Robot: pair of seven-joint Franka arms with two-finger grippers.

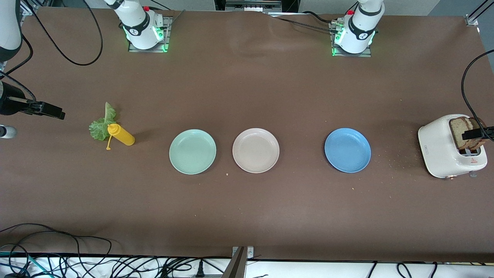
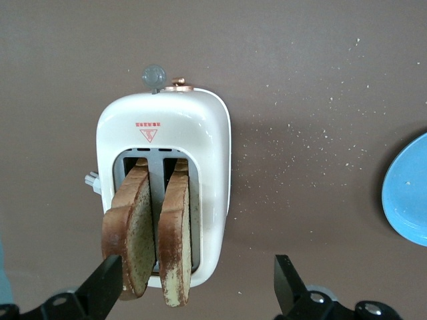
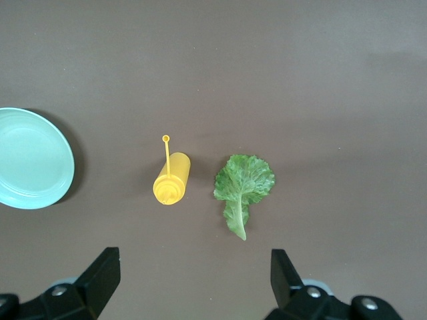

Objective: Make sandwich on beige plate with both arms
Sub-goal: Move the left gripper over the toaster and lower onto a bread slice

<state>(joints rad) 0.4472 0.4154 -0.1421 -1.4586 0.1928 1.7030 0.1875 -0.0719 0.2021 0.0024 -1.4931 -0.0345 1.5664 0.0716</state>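
The beige plate (image 1: 255, 150) lies bare mid-table between a mint-green plate (image 1: 192, 151) and a blue plate (image 1: 347, 150). Two brown bread slices (image 1: 463, 133) stand upright in a white toaster (image 1: 444, 150) at the left arm's end. From the left wrist they show as one slice (image 2: 130, 233) and the other (image 2: 175, 240), side by side in the slots. My left gripper (image 1: 478, 133) (image 2: 197, 285) hangs open over the toaster, gripping nothing. A green lettuce leaf (image 1: 102, 123) (image 3: 243, 183) lies flat at the right arm's end. My right gripper (image 1: 54, 112) (image 3: 193, 277) hovers open and empty over the table beside it.
A yellow squeeze bottle (image 1: 121, 136) (image 3: 171, 180) lies on its side against the lettuce, between it and the mint-green plate (image 3: 30, 160). Crumbs are scattered between the toaster (image 2: 163, 133) and the blue plate (image 2: 410, 193). Cables run along the table edge nearest the front camera.
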